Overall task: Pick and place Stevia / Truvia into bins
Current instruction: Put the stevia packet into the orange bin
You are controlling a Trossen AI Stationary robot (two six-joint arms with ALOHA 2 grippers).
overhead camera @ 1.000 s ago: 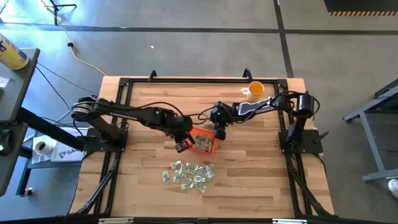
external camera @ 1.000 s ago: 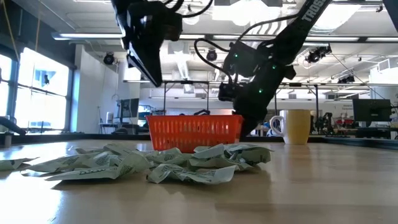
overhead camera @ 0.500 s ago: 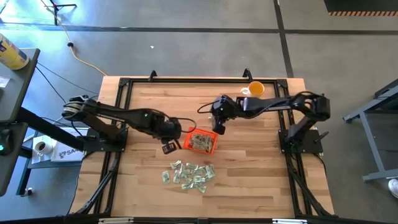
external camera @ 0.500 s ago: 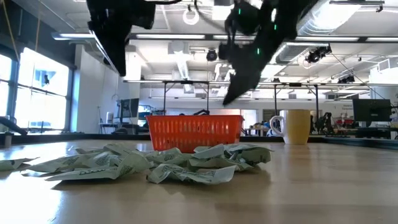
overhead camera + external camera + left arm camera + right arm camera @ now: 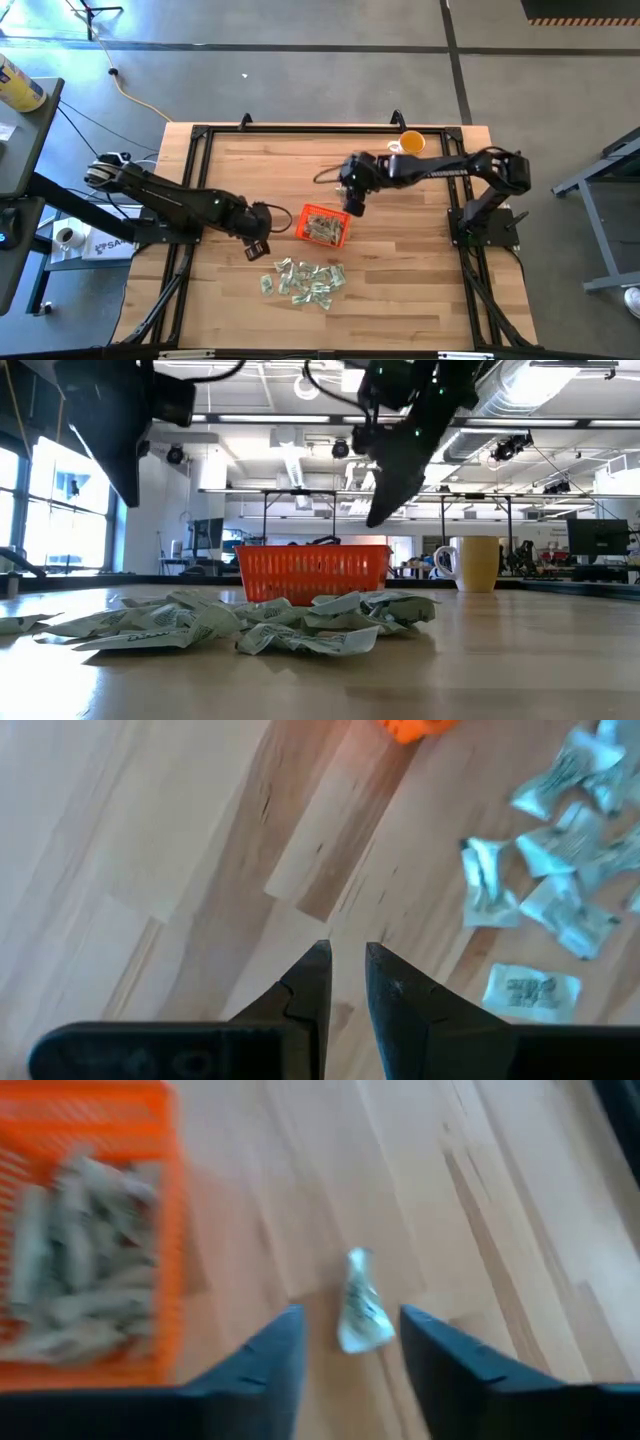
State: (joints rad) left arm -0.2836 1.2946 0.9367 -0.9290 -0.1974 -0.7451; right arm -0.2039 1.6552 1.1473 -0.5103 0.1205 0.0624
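Wood-slat table (image 5: 400,260) sat inside a black frame on a grey concrete floor, w/ a bright workshop room visible beyond it in the low view.

Right gripper (image 5: 345,1342) hung above the table just beyond the tray's far edge, jaws parted w/ a clear gap, gripping nothing. One packet (image 5: 359,1312) showed in that gap in the right wrist view, loose; couldn't tell if it was falling or lying on the wood. Orange tray (image 5: 90,1230) lay just beside it, already holding a heap of packets.

Left gripper (image 5: 345,982) hovered over bare wood on the tray's left side, apart from it, jaws nearly together w/ only a narrow slit between them, nothing held. Loose packets (image 5: 560,870) lay scattered a bit farther out in its wrist view.

From above, tray (image 5: 325,227) sat near mid-table, between the two grippers. Main pile of packets (image 5: 303,280) lay near the tray, toward the table's front edge, not touching it. Yellow-orange mug (image 5: 411,143) stood at the far edge on the right arm's side, well apart from tray & pile.
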